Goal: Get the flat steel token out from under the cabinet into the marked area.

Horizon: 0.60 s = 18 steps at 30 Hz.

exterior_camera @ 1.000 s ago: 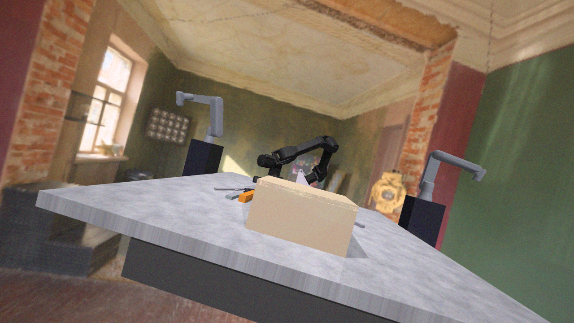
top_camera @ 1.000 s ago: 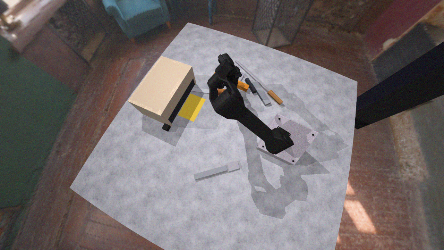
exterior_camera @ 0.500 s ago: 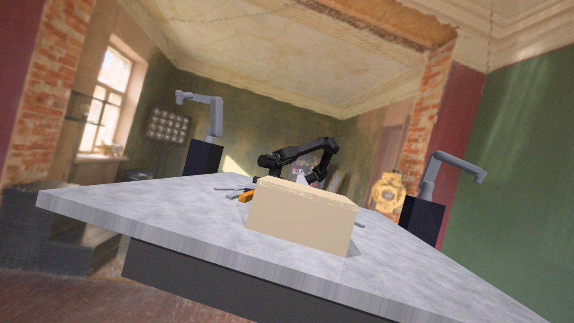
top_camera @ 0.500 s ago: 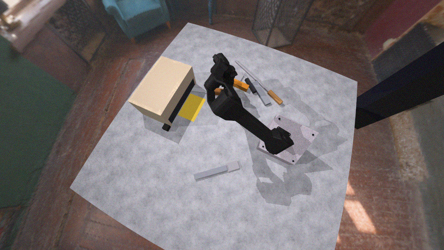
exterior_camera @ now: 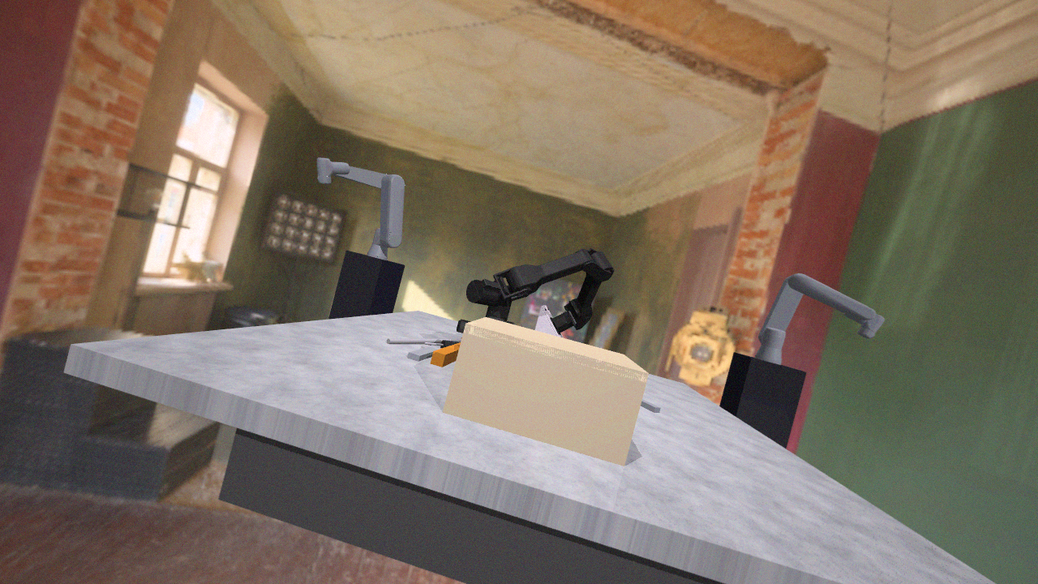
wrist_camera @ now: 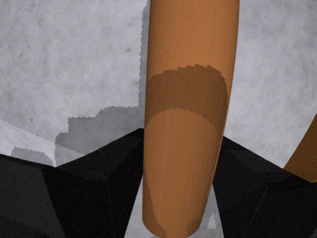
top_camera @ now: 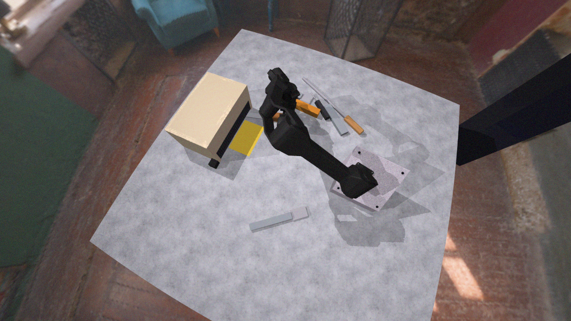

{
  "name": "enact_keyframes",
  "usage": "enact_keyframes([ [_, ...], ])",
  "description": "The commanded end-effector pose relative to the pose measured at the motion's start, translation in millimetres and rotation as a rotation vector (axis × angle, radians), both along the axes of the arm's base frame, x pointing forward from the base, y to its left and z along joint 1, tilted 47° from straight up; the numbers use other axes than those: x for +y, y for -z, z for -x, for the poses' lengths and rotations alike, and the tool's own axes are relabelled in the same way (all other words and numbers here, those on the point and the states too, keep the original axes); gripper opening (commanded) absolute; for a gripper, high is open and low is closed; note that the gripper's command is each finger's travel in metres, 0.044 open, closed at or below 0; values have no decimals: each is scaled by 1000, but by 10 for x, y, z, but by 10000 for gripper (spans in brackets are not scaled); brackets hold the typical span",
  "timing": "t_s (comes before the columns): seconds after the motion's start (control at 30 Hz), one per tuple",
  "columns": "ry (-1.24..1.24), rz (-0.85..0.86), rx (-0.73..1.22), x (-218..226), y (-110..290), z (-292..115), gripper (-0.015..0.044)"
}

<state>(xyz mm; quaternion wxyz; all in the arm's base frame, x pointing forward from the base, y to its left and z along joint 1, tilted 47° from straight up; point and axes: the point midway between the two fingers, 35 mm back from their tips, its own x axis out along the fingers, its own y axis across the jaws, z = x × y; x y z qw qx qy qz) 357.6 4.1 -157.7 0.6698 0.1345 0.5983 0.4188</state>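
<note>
The cream cabinet (top_camera: pixel 207 105) (exterior_camera: pixel 544 392) stands on the table with its dark slotted front facing the yellow marked area (top_camera: pixel 246 137). I cannot see the token in any view. My gripper (wrist_camera: pixel 179 140) is shut on the orange-brown handle (wrist_camera: pixel 188 43) (top_camera: pixel 276 117) of a tool, which runs up between the fingers in the wrist view. A thin grey shaft (top_camera: pixel 254 114) extends from near the handle to the far end of the cabinet's front. Whether its tip is under the cabinet is hidden. No token shows on the yellow area.
Right of the gripper lie an orange block-shaped handle (top_camera: pixel 308 108), a black-handled tool (top_camera: pixel 322 110), a flat grey bar (top_camera: pixel 337 121) and a long rod with a wooden handle (top_camera: pixel 353 124). A grey stepped bar (top_camera: pixel 271 221) lies nearer the front. A black foot (top_camera: pixel 213 163) is at the cabinet's near corner.
</note>
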Motion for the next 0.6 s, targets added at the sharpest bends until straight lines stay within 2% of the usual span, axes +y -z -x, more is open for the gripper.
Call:
enact_keyframes([
  [0.0,1,2,1,15,-7,-64,0],
  [0.57,1,1,0,73,-56,-246,0],
])
